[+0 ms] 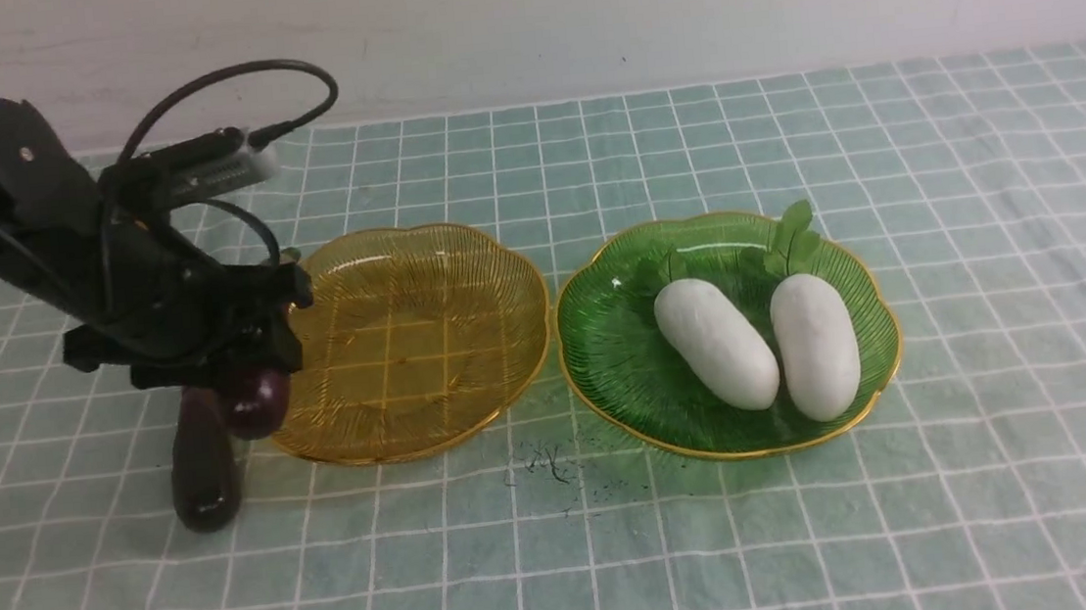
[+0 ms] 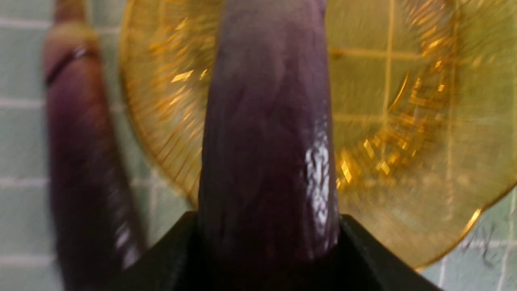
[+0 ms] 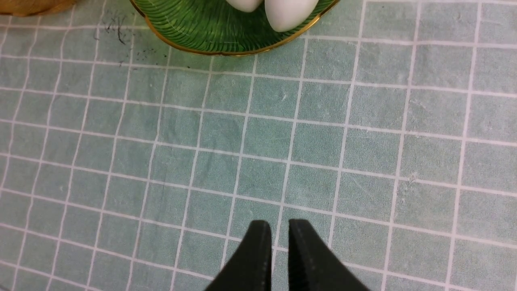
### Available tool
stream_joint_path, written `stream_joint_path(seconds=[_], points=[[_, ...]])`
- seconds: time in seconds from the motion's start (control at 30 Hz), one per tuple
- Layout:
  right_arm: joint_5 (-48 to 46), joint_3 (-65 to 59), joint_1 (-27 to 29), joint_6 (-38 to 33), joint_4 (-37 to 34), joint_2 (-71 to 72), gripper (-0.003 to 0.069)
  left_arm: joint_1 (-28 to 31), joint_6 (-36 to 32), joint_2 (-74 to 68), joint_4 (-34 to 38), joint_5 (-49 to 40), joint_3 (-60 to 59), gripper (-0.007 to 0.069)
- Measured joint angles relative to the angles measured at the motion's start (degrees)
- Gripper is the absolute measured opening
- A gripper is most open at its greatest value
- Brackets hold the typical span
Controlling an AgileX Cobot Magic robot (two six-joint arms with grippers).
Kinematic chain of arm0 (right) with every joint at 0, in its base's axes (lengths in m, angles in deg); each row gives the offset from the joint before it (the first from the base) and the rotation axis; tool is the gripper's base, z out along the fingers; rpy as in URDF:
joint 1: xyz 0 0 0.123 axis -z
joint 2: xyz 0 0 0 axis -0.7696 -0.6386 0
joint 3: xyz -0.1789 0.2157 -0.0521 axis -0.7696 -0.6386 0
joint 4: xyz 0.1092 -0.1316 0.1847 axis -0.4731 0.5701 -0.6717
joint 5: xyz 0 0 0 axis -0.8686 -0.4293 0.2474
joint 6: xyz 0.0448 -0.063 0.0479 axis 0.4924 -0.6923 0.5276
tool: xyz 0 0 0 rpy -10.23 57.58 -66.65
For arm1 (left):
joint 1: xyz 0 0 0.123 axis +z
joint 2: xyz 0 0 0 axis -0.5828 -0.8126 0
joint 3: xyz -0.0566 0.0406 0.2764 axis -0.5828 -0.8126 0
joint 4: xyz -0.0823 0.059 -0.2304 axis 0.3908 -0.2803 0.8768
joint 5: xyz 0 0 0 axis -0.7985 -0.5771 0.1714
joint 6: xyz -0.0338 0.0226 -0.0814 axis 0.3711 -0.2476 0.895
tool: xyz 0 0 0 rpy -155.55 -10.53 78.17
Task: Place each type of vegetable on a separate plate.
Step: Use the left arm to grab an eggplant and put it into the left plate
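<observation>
Green-checked bench [image 1: 817, 517]: left pincer [image 1: 263, 357] is gripping an eggplant [image 1: 255, 404] beside the yellow plate [image 1: 409, 341], right pincer [image 3: 279, 250] is sitting closed.

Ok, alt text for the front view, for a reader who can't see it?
The left gripper holds a dark purple eggplant by the left edge of a bare amber plate, with a second eggplant lying on the checked cloth beside it. To the right, two white radishes lie side by side on a green plate.

no readable text or labels
</observation>
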Motion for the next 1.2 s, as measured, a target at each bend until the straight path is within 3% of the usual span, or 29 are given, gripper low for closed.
stream_joint_path(seconds=[0.2,0.33,0.83,1.2], points=[[1.02,0.0,0.0,0.0,0.0,0.0,0.0055,-1.52,-11.68,-7.85,9.0,0.67,4.6,0.0355],[1.27,0.0,0.0,0.0,0.0,0.0,0.0055,-3.92,-16.32,-11.22,11.05,-0.9,4.93,0.0355],[0.68,0.0,0.0,-0.17,1.43,0.0,0.0055,-6.26,-16.77,-12.69,11.78,-17.07,6.13,0.0355],[0.68,0.0,0.0,-0.21,1.5,0.0,0.0055,-6.26,-16.77,-12.69,9.53,-23.5,16.46,0.0355]])
